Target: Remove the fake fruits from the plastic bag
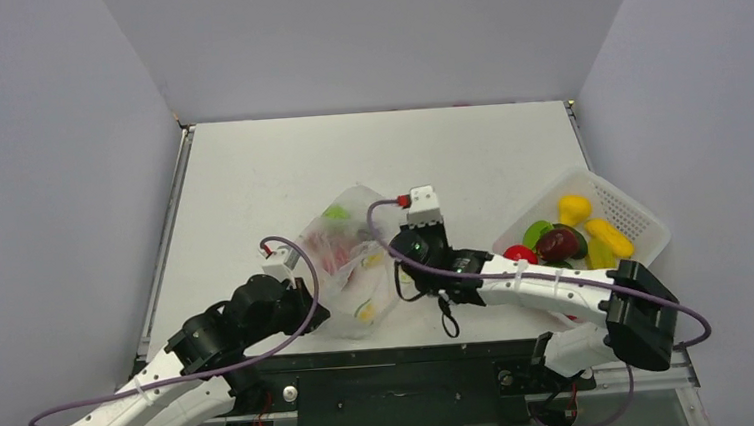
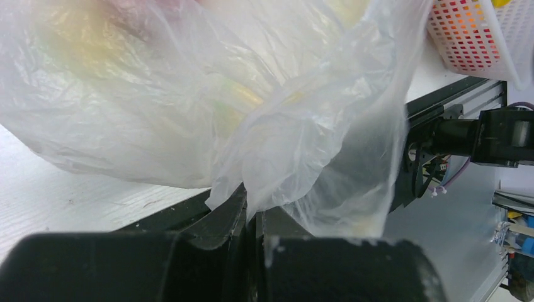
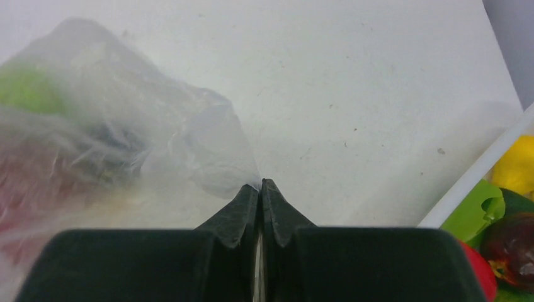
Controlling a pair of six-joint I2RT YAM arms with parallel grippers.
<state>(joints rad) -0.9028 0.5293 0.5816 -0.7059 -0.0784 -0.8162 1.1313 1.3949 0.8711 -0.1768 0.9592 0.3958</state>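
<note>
Left hand (image 2: 253, 211): we find its two black fingers pressed together, clenched on a fold of the large clear crinkly plastic bag (image 2: 189, 113) at the bag's near lower edge. The film bunches and spills over the fingertips.

The right hand (image 3: 261, 187) is likewise closed, its tips pinching a thin peak of the same film on the bag's right side.

From above, the plastic bag (image 1: 352, 265) sits between the two hands near the front of the white tabletop (image 1: 349, 155), its mouth turned toward the far side. Green-yellow citrus prints show on the film. We cannot tell whether its underside rests fully on the tabletop.

Some of the small glossy fake fruits are inside the bag. A lime-green fruit (image 1: 336, 213) lies near the far edge and a red mass (image 1: 325, 247) sits behind the film. Both are blurred in the right wrist view, and we cannot count them.

Well to the right stands a rigid white perforated basket (image 1: 638, 205), apart from the bag. It holds three yellow pieces (image 1: 573, 206), a lime-green piece (image 1: 535, 232), a dark maroon fruit (image 1: 559, 243) and a red fruit (image 1: 519, 254), packed touching one another. The basket's near rim (image 3: 478, 176) shows just right of the right hand.
</note>
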